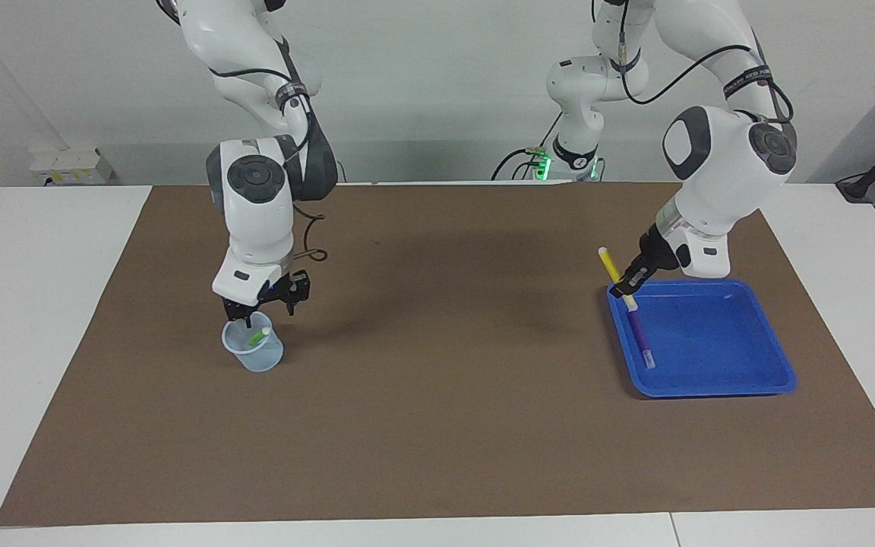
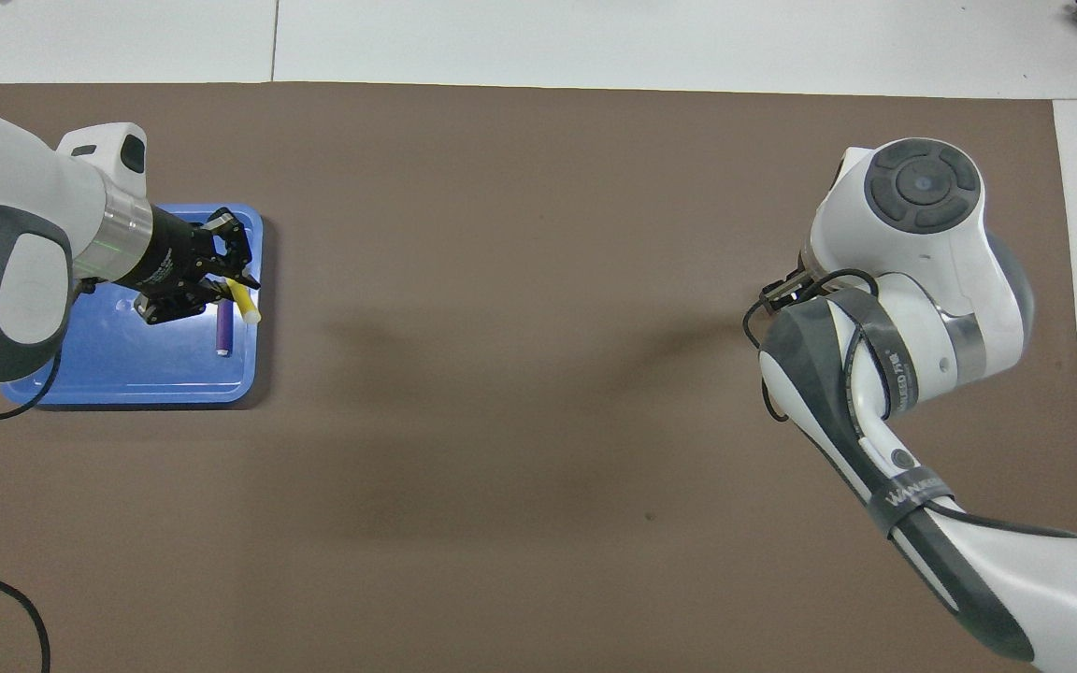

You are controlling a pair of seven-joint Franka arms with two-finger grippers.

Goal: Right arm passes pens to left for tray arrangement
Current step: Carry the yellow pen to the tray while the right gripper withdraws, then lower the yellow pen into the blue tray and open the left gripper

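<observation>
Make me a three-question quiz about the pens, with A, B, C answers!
1. Where is the purple pen?
A. lying in the blue tray
B. standing in the clear cup
C. on the brown mat

2. How many pens can you see?
A. one
B. two
C. three

3. What is the left gripper doing?
A. hanging empty
B. holding the yellow pen
C. holding the cup

Answers:
1 A, it lies flat in the tray.
2 C, purple, yellow and a green pen in the cup under the right gripper.
3 B, shut on the yellow pen over the tray's edge.
</observation>
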